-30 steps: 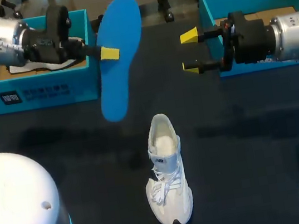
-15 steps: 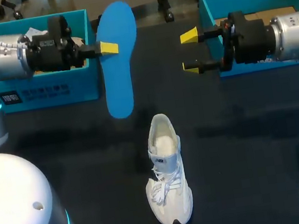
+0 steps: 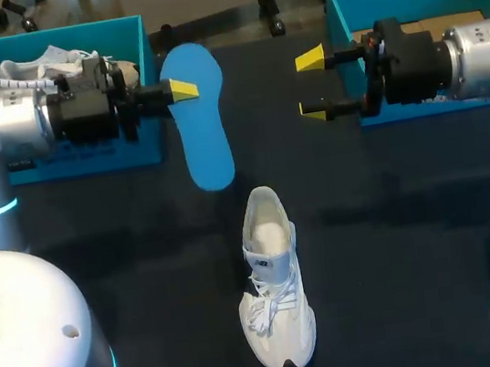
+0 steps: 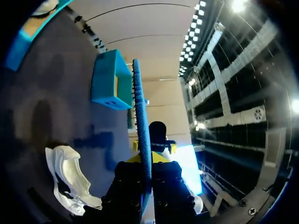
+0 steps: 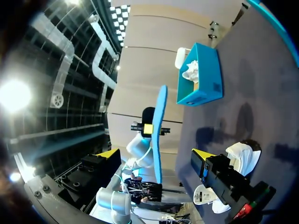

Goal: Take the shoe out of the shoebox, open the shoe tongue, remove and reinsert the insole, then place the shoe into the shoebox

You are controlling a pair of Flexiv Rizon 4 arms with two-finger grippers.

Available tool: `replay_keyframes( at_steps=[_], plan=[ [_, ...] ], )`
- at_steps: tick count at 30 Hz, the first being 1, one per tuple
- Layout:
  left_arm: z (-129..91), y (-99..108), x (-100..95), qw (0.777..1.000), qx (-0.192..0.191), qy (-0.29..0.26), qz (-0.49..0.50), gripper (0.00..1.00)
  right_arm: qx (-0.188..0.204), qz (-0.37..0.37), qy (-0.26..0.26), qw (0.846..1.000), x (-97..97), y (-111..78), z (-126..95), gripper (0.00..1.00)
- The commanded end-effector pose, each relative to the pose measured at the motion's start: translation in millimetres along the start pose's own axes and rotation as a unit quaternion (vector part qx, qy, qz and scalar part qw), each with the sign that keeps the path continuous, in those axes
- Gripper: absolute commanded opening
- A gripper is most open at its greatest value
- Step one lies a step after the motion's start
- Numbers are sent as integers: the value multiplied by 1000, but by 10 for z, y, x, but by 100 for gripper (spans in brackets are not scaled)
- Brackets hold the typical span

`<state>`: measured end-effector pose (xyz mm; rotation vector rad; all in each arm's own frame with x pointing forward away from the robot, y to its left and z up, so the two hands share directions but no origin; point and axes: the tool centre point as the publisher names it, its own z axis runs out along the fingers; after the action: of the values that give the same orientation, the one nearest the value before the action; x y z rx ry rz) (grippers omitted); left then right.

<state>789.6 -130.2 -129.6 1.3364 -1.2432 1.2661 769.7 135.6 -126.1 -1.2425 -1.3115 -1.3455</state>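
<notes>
A white shoe stands on the dark table, toe toward the near edge, its mouth wide and empty. My left gripper is shut on a blue insole, holding it in the air above the table just beyond the shoe's heel. In the left wrist view the insole runs edge-on out from between the fingers, with the shoe below and beside it. My right gripper hangs open and empty over the table by the right shoebox. The right wrist view shows the insole ahead of its open gripper.
A teal shoebox at the back left holds another white shoe and paper. The right teal shoebox has a brown cardboard floor. My arm bases sit at the near corners.
My left arm has swung the insole down and toward the shoe, turning it from tilted to nearly in line with the shoe. The right arm has not moved.
</notes>
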Motion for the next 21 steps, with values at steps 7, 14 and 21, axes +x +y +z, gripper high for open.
replay_keyframes(
  at_steps=[7, 14, 21],
  plan=[
    [90, 34, -17, 1000, 7, -18, -8, 0, 25, 5, -94, 995, 103, -17, -37, 100],
    [125, -15, -135, 999, 0, -27, -17, 0, 51, 12, -161, 986, 239, -21, -45, 100],
    [125, -15, -135, 999, 0, -27, -17, 0, 76, 39, -233, 969, 469, 30, 40, 100]
  ],
)
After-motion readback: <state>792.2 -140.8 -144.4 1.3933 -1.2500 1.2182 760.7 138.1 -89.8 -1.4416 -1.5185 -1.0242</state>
